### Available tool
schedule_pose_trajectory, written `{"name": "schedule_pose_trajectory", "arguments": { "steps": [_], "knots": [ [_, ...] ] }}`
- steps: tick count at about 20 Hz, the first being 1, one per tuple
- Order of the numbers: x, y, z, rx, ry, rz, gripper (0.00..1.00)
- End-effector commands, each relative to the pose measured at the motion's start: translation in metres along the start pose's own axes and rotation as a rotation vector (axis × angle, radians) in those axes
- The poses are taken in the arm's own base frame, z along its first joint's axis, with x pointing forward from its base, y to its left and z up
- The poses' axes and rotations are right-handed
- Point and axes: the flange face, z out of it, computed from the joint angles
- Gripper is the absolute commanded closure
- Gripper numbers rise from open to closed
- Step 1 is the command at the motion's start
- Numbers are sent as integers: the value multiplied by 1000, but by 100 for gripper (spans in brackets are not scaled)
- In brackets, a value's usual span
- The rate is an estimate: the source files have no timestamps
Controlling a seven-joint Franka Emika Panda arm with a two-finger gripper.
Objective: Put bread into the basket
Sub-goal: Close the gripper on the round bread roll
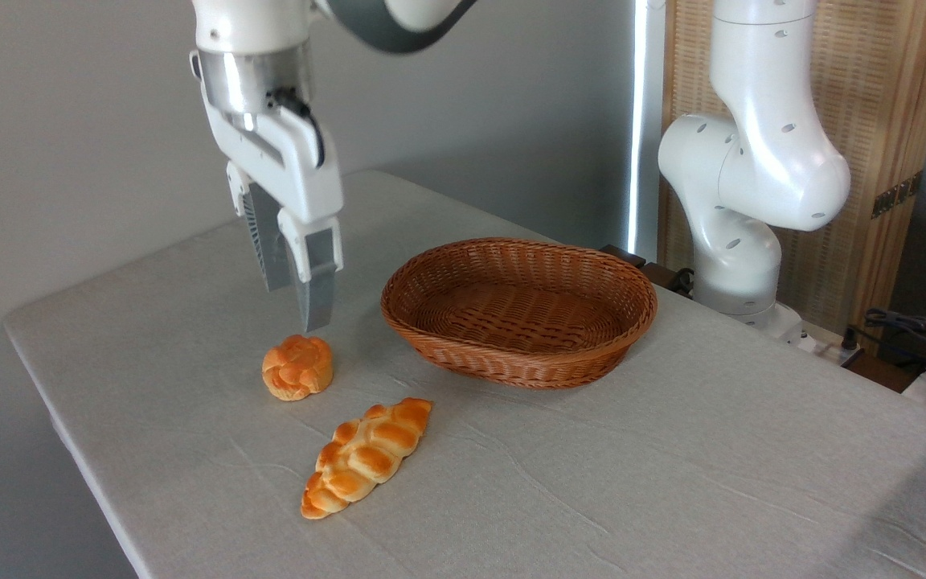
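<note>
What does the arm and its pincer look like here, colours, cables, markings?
The arm is glossy white with rounded joint housings dotted with small dark holes, plus a dark grey band near the wrist. A polished silver ring sits above the pincer. The pincer body is white and boxy with a short black cable looped on its side. Its fingers are flat grey tapered blades. No readable markings.

Glazed bun, woven wicker basket

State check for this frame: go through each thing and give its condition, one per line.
Claw: open, empty, just above the bun.
Round bun: on the table, not gripped.
Basket: upright, empty.
Braided loaf: lying flat on the table, untouched.
</note>
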Motion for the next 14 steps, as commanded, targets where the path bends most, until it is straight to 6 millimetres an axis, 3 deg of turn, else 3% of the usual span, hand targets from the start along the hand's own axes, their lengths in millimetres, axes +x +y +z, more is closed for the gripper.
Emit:
{"name": "schedule_pose_trajectory", "arguments": {
  "steps": [1, 5, 10, 12, 14],
  "knots": [
    [22, 33, 52, 10, 40, 45, 0],
    [37, 59, 107, 11, 46, 107, 0],
    [45, 69, 140, -8, 33, 136, 0],
    [44, 69, 147, -16, 24, 137, 10],
    [42, 69, 152, -14, 9, 143, 48]
  ]
}}
